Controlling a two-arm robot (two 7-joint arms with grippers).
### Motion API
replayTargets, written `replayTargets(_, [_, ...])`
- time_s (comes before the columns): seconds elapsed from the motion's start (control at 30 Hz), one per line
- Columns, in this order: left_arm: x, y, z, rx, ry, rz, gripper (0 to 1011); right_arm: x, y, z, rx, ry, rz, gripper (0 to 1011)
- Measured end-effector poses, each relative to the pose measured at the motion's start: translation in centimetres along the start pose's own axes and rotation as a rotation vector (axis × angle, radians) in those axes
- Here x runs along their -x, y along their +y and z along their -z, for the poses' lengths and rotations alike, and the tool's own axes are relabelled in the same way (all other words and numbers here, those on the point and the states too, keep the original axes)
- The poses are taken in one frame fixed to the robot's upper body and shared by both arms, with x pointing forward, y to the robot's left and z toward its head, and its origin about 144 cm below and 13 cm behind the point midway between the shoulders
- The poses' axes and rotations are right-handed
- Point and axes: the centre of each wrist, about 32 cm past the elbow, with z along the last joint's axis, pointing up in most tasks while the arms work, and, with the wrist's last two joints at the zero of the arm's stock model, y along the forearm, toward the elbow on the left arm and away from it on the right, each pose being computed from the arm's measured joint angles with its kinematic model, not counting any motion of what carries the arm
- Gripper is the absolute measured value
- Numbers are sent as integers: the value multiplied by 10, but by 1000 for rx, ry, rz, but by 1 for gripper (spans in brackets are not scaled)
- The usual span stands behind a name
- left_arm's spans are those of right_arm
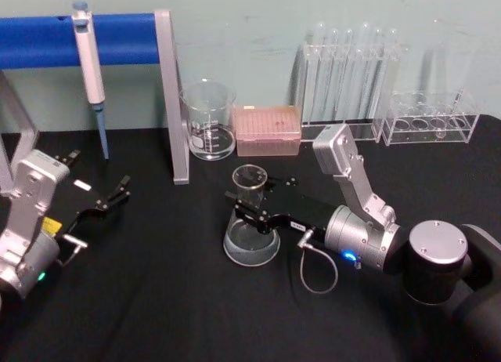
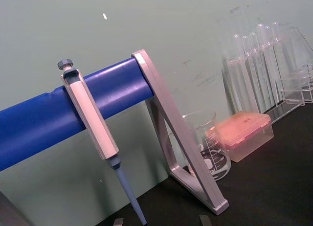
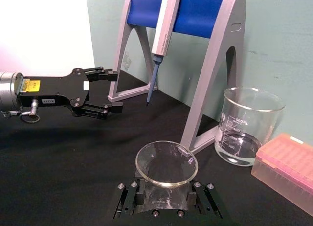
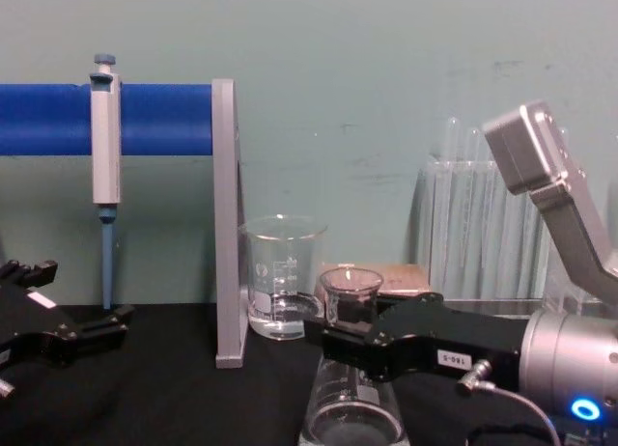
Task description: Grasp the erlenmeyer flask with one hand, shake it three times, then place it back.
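The erlenmeyer flask [image 1: 251, 243] stands upright at the middle of the black table, its wide base low by the surface. My right gripper [image 1: 252, 208] reaches in from the right and is shut on the flask's neck just under the flared rim. In the right wrist view the flask [image 3: 166, 165] sits between the two black fingers [image 3: 128, 200], which press on both sides. The chest view shows the flask [image 4: 352, 412] with the right gripper [image 4: 348, 338] clamped across its neck. My left gripper [image 1: 117, 192] rests open at the far left, apart from the flask, and appears open in the right wrist view [image 3: 110, 92].
A glass beaker [image 1: 208, 119] and a pink tip box [image 1: 268, 131] stand behind the flask. A pipette [image 1: 91, 72] hangs on the blue-barred stand [image 1: 171, 95] at the back left. Test tube racks [image 1: 352, 88] line the back right.
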Motion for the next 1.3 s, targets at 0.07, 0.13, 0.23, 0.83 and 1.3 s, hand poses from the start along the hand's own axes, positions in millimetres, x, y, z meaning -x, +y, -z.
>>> replayTargets(0.07, [0,0,0,0,0,0,1001,0,0,0,0,-1,0,457])
replayTargets(0.13, [0,0,0,0,0,0,1001,0,0,0,0,-1,0,457])
replayTargets(0.23, [0,0,0,0,0,0,1001,1,0,1,2,-3,2,457])
replayTargets(0.83, [0,0,0,0,0,0,1001,1,0,1,4,-6,4,459])
replayTargets(1.3, [0,0,0,0,0,0,1001,1,0,1,7,-5,3,869])
